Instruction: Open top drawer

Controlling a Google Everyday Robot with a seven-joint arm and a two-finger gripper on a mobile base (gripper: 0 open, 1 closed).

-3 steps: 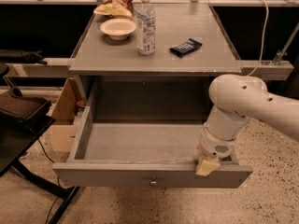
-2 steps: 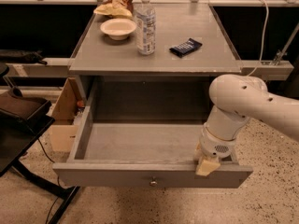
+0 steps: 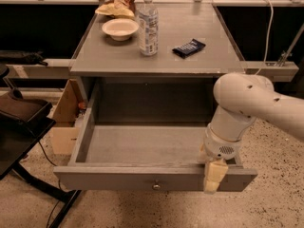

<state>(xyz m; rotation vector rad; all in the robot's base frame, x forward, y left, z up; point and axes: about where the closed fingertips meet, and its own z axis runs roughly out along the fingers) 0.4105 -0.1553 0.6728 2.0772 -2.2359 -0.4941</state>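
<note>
— Drawers, how many do you count?
— Just one, the top drawer (image 3: 142,146), right under the table (image 3: 114,56) top. It stands open, out well past the table's front edge, with its grey inside in plain view.
— Which way does it face?
— Its front panel faces us, with one small round knob (image 3: 156,186) at the middle. The panel's long side runs left to right, and the drawer box reaches back from it under the table.
— And the robot?
— One white arm (image 3: 247,99) comes in from the right and bends down. One gripper (image 3: 212,175) sits at the drawer's front right corner. It's touching the top edge of the front panel and hanging over its outer face, well to the right of the knob.
— Has it got hold of anything?
— The jaws are apart, but I can't tell from here whether they're clamped on the panel.
— What's on top?
— One bowl (image 3: 120,28), one bottle (image 3: 148,25) standing upright just beside it, one dark packet (image 3: 188,47) lying flat further right, and one snack bag (image 3: 116,1) behind the bowl. One cardboard box (image 3: 64,122) stands on the floor left of the drawer.
</note>
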